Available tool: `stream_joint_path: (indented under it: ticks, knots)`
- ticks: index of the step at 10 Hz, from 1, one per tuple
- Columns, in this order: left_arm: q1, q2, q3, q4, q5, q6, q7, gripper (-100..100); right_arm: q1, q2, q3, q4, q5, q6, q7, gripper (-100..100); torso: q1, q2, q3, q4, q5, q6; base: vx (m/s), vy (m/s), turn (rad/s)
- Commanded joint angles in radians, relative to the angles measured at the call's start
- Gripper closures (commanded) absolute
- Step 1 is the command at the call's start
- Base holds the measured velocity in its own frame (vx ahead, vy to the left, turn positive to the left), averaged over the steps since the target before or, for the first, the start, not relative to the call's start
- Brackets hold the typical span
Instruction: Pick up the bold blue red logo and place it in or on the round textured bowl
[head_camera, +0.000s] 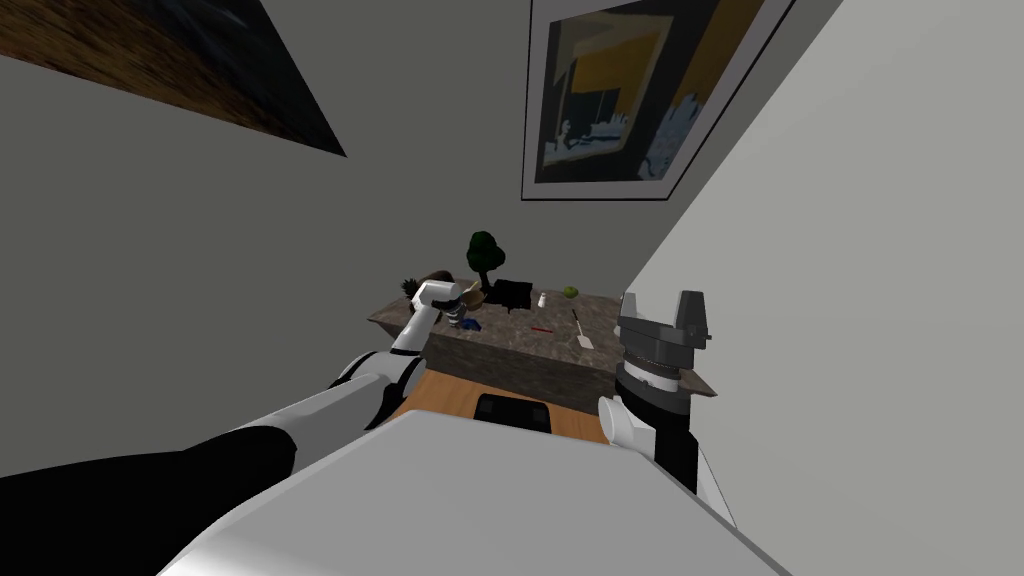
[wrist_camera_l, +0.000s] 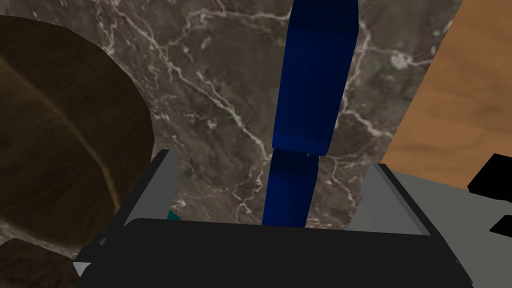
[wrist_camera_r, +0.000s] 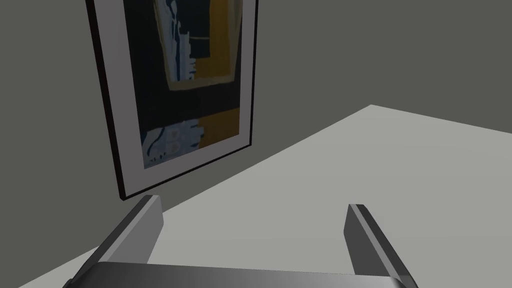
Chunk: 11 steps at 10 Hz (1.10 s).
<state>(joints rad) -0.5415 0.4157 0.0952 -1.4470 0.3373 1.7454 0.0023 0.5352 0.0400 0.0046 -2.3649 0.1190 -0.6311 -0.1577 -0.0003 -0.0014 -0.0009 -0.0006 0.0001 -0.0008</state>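
Note:
A dark blue bar-shaped logo piece (wrist_camera_l: 312, 85) lies flat on the marble tabletop (wrist_camera_l: 210, 85). My left gripper (wrist_camera_l: 272, 161) hangs over it, open; the blue piece runs up between the two fingers and touches neither. A round dark brown bowl (wrist_camera_l: 60, 150) stands on the marble just outside the one finger (wrist_camera_l: 162, 182). In the head view the left gripper (head_camera: 458, 312) is at the table's near left corner, over the blue piece (head_camera: 470, 326). My right gripper (head_camera: 665, 318) is raised at the right, open and empty (wrist_camera_r: 252, 207).
On the marble table (head_camera: 520, 345) stand a small dark plant (head_camera: 484, 250), a black object (head_camera: 510, 293), a white bottle (head_camera: 541, 299), a green thing (head_camera: 570, 292), a red stick (head_camera: 541, 329) and a white spatula (head_camera: 583, 335). The table edge and wooden floor (wrist_camera_l: 450, 115) lie past the other finger.

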Motion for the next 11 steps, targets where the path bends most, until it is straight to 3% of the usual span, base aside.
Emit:
stream_joint_path:
  ticks: [1, 5, 6, 7, 8, 11]
  knots:
    - [-0.021, -0.002, 0.002, 0.023, 0.008, 0.050, -0.003, -100, 0.000, 0.000, 0.000, 0.000, 0.000, 0.000, 0.000, 0, 0.000, 0.000, 0.000, 0.000, 0.000, 0.000, 0.036, -0.004, -0.026]
    - [-0.043, -0.006, 0.004, 0.044, 0.017, 0.139, -0.004, -100, 0.000, 0.000, 0.000, 0.000, 0.000, 0.000, 0.000, 0, 0.000, 0.000, 0.000, 0.000, 0.000, 0.000, 0.025, 0.001, -0.012]
    - [-0.041, -0.005, 0.004, 0.042, 0.015, 0.123, -0.004, -100, 0.000, 0.000, 0.000, 0.000, 0.000, 0.000, 0.000, 0, 0.000, 0.000, 0.000, 0.000, 0.000, 0.000, 0.009, 0.002, -0.003]
    - [-0.042, -0.005, 0.004, 0.043, 0.016, 0.128, -0.004, 0, 0.000, 0.000, 0.000, 0.000, 0.000, 0.000, 0.000, 0, 0.000, 0.001, 0.000, 0.000, 0.000, 0.000, 0.000, 0.000, 0.000]
    - [-0.033, -0.011, 0.000, 0.064, 0.009, 0.097, -0.007, -100, 0.000, 0.000, 0.000, 0.000, 0.000, 0.000, 0.000, 0, 0.000, 0.002, 0.001, 0.000, 0.000, 0.000, 0.003, 0.004, -0.015]
    - [-0.020, -0.021, -0.007, 0.096, 0.000, 0.051, -0.011, -100, 0.000, 0.000, 0.000, 0.000, 0.000, 0.000, 0.000, 0, 0.000, 0.002, 0.001, 0.000, 0.000, 0.000, 0.003, 0.008, -0.015]
